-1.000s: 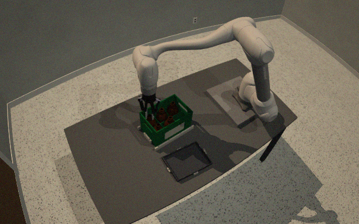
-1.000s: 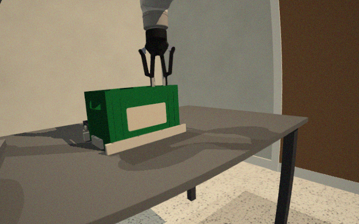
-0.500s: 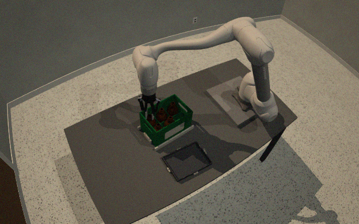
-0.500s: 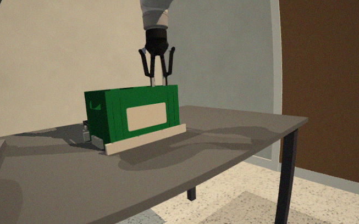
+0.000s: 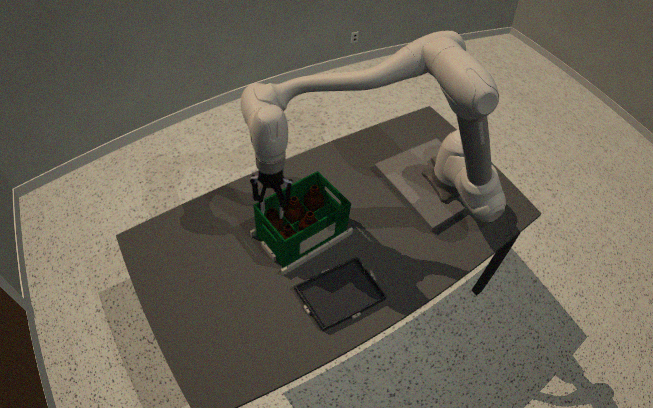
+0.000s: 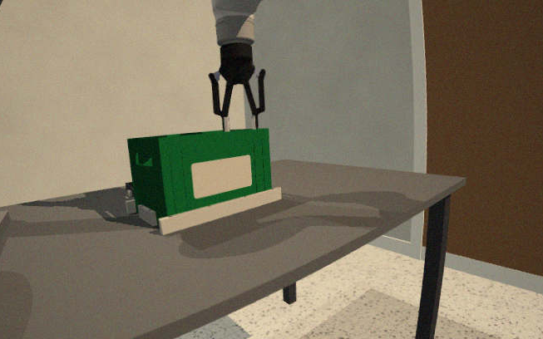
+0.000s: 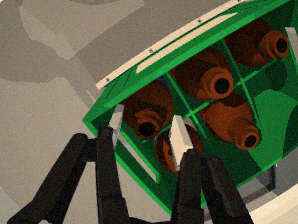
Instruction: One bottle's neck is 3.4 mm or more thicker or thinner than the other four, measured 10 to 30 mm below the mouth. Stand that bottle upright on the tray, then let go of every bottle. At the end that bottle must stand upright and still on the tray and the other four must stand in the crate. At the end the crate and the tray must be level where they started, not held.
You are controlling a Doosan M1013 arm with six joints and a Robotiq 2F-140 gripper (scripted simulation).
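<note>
The green crate (image 5: 272, 248) (image 6: 222, 144) (image 7: 117, 96) stands level and holds five brown bottles. My gripper (image 5: 272, 211) (image 6: 240, 125) (image 7: 147, 120) points down at the crate's end, fingers partly open. Its fingertips stand on either side of the neck of the corner bottle (image 7: 147, 128), with gaps on both sides. A second bottle (image 7: 164, 150) is partly hidden behind a fingertip. The other bottles (image 7: 221, 86) (image 7: 248, 138) (image 7: 280, 45) stand in further compartments. I cannot tell by eye which neck differs. The black tray (image 5: 341, 320) lies level and holds no bottle.
Pale strips (image 5: 318, 249) (image 6: 222, 211) run along the crate's base. Small clips sit around the tray's edge. The crate's dividers and high walls surround the bottles closely. A grey plate (image 5: 404, 190) under the arm's base lies on the table beyond the crate.
</note>
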